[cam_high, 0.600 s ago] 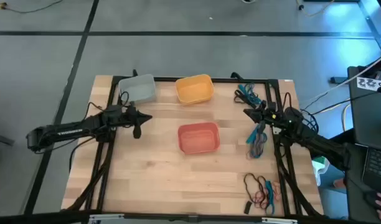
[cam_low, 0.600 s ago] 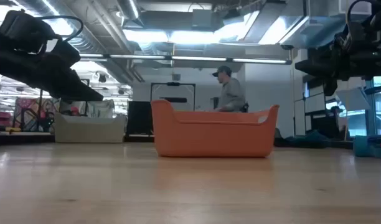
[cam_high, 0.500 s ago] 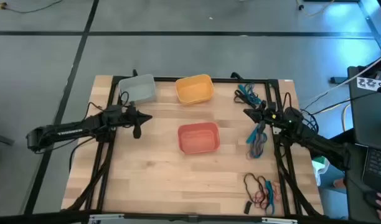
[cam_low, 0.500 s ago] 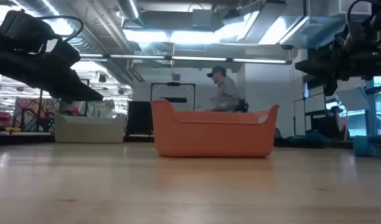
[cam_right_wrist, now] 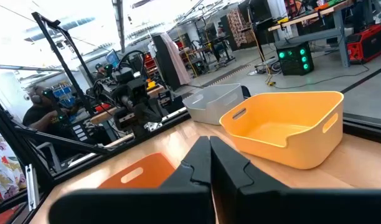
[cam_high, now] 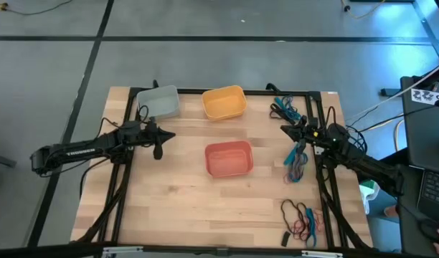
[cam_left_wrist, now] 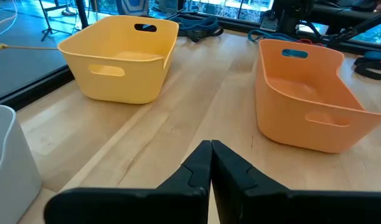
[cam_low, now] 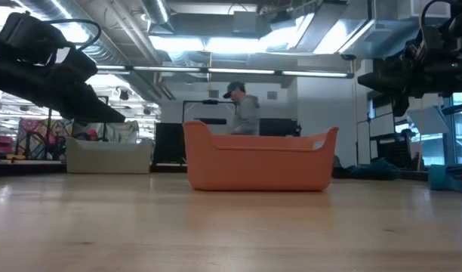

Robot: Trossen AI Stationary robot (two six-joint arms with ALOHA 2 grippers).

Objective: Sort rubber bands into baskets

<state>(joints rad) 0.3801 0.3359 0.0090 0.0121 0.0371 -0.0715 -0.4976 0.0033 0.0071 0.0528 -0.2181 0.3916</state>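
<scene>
Overhead: grey basket (cam_high: 159, 102) and yellow basket (cam_high: 224, 102) at the far edge, salmon basket (cam_high: 229, 158) central (bare wood around it); rubber bands (cam_high: 297, 161) along the right edge. Wrist views: left gripper (cam_left_wrist: 210, 148) and right gripper (cam_right_wrist: 210, 142) both closed, empty.

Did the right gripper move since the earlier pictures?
No. In the high view the right gripper sits at the same spot beside the salmon-red basket, above the table's right side, shut and empty.
</scene>
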